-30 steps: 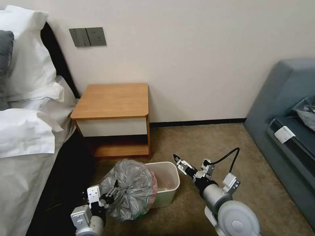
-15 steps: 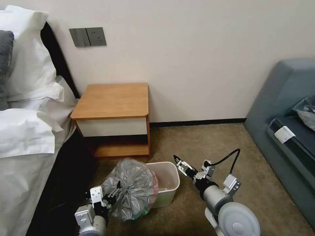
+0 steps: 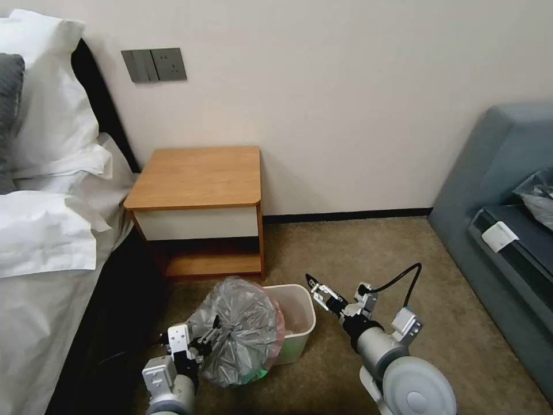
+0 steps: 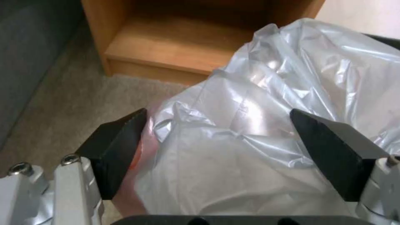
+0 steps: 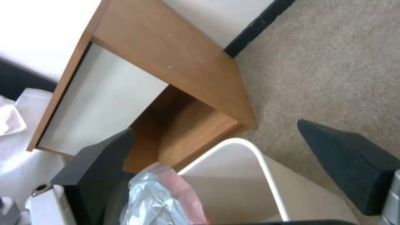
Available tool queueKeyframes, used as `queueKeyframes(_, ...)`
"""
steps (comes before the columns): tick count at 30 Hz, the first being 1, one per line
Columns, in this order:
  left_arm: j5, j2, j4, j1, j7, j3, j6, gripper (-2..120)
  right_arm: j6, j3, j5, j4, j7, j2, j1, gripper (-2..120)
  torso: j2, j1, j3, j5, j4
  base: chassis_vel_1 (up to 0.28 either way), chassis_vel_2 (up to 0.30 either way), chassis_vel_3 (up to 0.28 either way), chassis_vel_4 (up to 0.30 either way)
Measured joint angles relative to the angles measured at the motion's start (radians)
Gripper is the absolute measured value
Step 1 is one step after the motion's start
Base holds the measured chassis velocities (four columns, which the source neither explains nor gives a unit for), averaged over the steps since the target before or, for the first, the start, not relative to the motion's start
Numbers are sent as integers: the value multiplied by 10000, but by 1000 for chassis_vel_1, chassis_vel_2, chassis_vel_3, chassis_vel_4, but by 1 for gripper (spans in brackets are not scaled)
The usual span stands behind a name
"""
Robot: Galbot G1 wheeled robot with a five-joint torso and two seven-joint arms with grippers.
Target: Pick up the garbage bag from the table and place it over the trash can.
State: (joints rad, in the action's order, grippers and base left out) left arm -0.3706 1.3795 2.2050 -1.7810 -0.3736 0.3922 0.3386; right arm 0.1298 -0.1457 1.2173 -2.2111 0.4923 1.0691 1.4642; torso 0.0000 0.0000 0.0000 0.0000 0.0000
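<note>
We judge the garbage bag (image 3: 239,331) to be nearly weightless, limp and slick: thin crinkled film that will crumple and slide between pads instead of holding a shape, though it should not break under a firm pinch. The best hold looks like the pink rim (image 3: 277,331), where the film is doubled and the mouth can be pulled wide; a pinch in the silvery belly would only bunch it. Right now the bag sits draped over the left half of the trash can (image 3: 296,323), bulging above the rolled rim, on the carpet just in front of the surface (image 3: 199,176), whose top carries nothing of it. The mouth with its pink edge faces toward the can's open right side, while the puffed closed end points back toward our left gripper (image 4: 217,147). The bag has no clear long axis; it reads as a rounded mound, roughly as wide as the can. The left gripper stands wide apart with 2 black fingers (image 4: 117,147) flanking the film; whether either pad touches it we cannot tell, but nothing is pinched. Our right gripper (image 3: 315,286) hovers near the can's right-hand rim, likewise spread open and empty, with the rim and the pink edge between its fingers in the right wrist view.
</note>
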Motion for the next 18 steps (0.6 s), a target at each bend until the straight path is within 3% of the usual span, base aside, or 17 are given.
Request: queueKeyframes(18, -296, -345, -637, 764, -230, -366, 322, 87, -70, 66, -275, 81, 94, 162, 66, 100, 0, 0, 0, 0, 0, 0, 0, 0, 0)
